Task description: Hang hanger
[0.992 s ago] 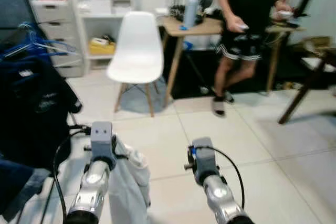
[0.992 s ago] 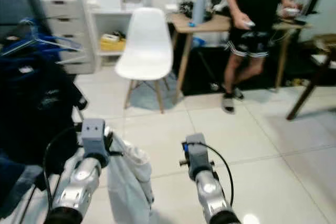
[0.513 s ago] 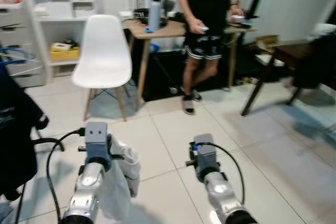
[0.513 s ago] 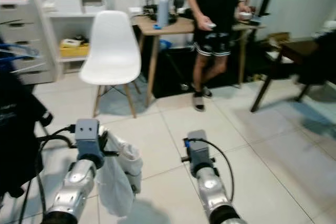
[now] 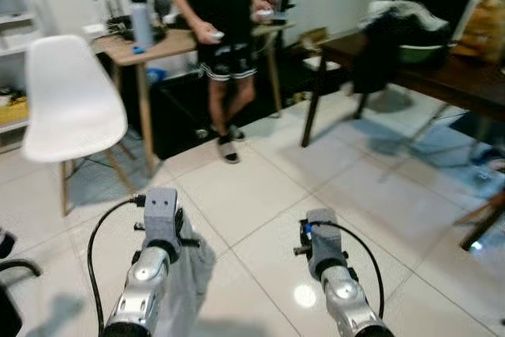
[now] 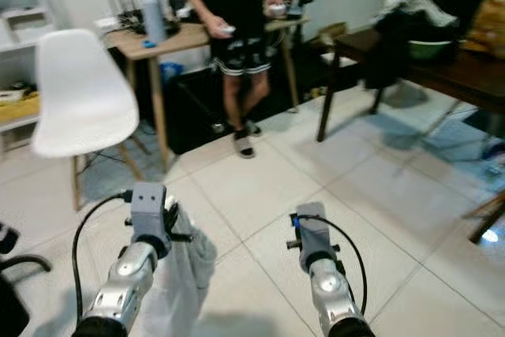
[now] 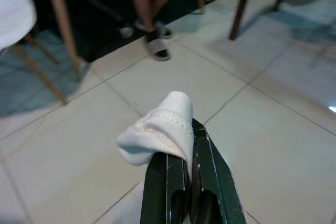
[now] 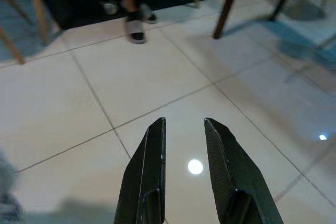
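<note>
Left gripper (image 7: 190,156): our fingers are pinched tight on a fold of a white garment (image 7: 157,132), which hangs limp beside our left arm above the tiled floor (image 5: 260,195).
Right gripper (image 8: 184,145): fingers parted, holding nothing, held out over the tiles.
Hanger: we cannot make one out; the cloth covers whatever is inside it.
Handling: we judge the cloth soft, light and prone to slip, so a bunched, hemmed fold gives the surest hold.
Surroundings: a person (image 5: 217,29) stands near a white chair (image 5: 67,100).
</note>
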`<state>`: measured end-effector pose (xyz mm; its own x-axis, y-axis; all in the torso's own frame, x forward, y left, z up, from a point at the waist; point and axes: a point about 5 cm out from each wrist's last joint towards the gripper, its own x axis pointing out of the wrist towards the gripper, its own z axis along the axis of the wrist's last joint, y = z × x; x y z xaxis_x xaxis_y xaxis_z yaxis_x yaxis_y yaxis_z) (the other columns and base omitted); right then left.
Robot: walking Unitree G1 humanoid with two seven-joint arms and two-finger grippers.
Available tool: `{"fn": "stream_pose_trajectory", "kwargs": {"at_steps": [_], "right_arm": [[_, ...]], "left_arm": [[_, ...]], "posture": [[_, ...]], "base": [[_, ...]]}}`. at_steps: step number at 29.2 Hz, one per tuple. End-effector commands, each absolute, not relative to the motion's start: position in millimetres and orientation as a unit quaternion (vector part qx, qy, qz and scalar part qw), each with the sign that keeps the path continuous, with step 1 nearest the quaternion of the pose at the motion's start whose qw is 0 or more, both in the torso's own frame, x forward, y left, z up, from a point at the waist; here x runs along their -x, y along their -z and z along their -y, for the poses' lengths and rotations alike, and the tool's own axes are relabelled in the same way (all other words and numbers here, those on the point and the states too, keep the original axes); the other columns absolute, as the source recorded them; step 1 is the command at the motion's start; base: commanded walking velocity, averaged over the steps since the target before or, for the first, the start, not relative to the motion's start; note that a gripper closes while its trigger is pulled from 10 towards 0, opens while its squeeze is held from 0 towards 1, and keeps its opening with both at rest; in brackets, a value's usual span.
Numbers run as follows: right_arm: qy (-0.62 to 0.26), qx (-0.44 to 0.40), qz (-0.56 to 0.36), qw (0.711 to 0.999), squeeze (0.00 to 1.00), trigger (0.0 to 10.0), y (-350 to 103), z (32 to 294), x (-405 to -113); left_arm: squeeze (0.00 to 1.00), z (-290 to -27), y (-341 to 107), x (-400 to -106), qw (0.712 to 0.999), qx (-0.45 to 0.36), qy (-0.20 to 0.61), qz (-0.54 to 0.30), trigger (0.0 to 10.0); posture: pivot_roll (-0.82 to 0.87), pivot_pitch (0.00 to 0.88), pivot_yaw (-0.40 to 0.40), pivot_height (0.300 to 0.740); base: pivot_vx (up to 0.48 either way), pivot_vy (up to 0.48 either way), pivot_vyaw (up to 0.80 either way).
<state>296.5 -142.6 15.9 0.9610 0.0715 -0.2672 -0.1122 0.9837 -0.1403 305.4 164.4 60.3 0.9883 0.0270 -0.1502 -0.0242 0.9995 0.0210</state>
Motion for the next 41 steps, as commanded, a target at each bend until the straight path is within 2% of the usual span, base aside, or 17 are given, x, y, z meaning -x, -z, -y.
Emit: {"fn": "stream_pose_trajectory", "kwargs": {"at_steps": [1,9,17,21,24,31,35,41], "right_arm": [[-0.049,0.069,-0.13,0.988,0.0,10.0,-15.5,138.8,-295.7],[-0.025,0.078,-0.116,0.99,0.0,10.0,-16.6,144.4,-294.0],[0.06,0.065,-0.099,0.991,0.0,10.0,-25.9,174.5,-299.9],[0.073,0.059,-0.1,0.991,0.0,10.0,-28.0,181.3,-301.9],[0.06,0.06,-0.1,0.991,0.0,10.0,-27.7,179.0,-301.4],[0.023,0.066,-0.101,0.992,0.0,10.0,-25.8,163.6,-301.3],[0.016,0.07,-0.1,0.992,0.0,10.0,-25.5,161.2,-301.2],[0.008,0.066,-0.118,0.991,0.0,10.0,-21.0,157.1,-300.2]], "left_arm": [[0.0,-167.3,-62.2,-308.3,0.997,-0.016,-0.014,-0.075,10.0],[0.0,-175.8,-64.5,-310.2,0.996,-0.024,-0.053,-0.06,10.0],[0.0,-180.4,-63.4,-300.9,0.998,-0.013,-0.048,-0.044,10.0],[0.0,-178.2,-64.5,-300.9,0.998,-0.008,-0.04,-0.041,10.0],[0.0,-175.2,-64.4,-302.0,0.998,0.007,-0.031,-0.047,10.0],[0.0,-148.5,-71.2,-297.6,0.999,0.018,0.022,-0.032,10.0],[0.0,-146.2,-71.5,-297.0,0.999,0.021,0.029,-0.033,10.0],[0.0,-154.2,-71.2,-300.1,0.998,0.041,-0.009,-0.043,10.0]], "posture": [[0.05,0.0,0.028,0.74],[0.06,0.0,0.022,0.74],[0.05,0.005,0.044,0.74],[0.04,0.004,0.041,0.74],[0.04,0.011,0.028,0.74],[0.08,0.019,0.004,0.74],[0.08,0.019,0.004,0.74],[0.07,0.002,0.001,0.74]], "base": [[0.0,0.0,-0.8],[0.0,0.0,-0.8],[0.0,0.0,-0.8],[0.0,0.0,-0.8],[0.0,0.0,-0.8],[0.0,0.0,-0.8],[0.0,0.0,-0.8],[0.0,0.0,-0.8]]}}
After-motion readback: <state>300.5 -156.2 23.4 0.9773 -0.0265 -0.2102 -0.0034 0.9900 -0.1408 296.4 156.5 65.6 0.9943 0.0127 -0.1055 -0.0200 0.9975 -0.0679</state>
